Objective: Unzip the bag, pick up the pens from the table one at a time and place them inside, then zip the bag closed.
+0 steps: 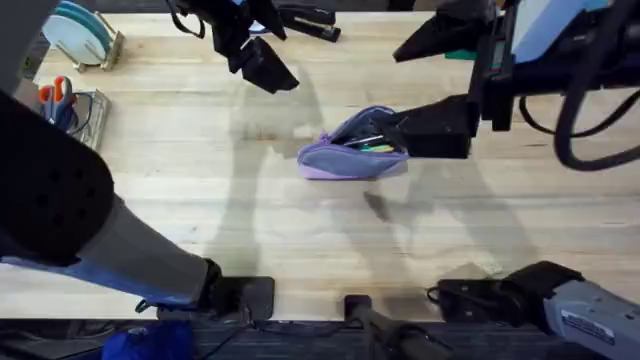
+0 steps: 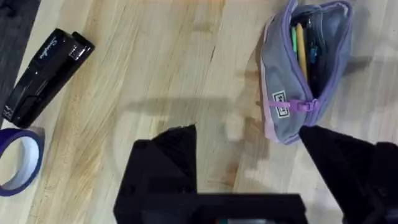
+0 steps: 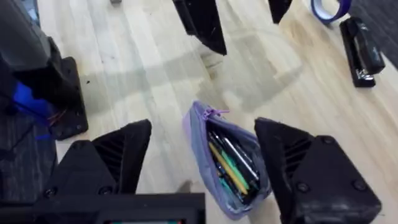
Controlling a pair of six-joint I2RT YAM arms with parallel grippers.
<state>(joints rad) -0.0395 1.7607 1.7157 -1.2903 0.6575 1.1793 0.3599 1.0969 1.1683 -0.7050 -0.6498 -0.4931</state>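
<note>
Black, angular and hard-edged, the right gripper (image 1: 420, 128) hangs just right of the frame's centre in the overhead view, its two fingers spread wide and holding nothing. In the right wrist view those ribbed wedge-shaped fingers (image 3: 118, 155) stand either side of the bag (image 3: 227, 158) with clear space between them and the fabric.

The bag (image 1: 352, 152) is a soft lavender pouch, elongated and slightly slumped, lying on the bench (image 1: 200, 200) near the middle of the overhead frame. Its zipper gapes open along the top edge, and slim shapes show inside, some dark, some green and yellow; which of them are the pens I cannot tell. A purple zipper pull (image 2: 305, 106) dangles at one end, beside a small sewn label.

The left gripper (image 1: 262, 60) sits higher in the overhead frame, left of centre, its arm reaching far forward from the lower left base. Its black fingers are parted and empty, poised above bare wood, apart from the bag.

The bench is pale butcher-block, joined planks with a visible grain. A glossy black stapler (image 2: 43, 74) and a roll of purple tape (image 2: 18, 162) lie at the left of the left wrist view.
</note>
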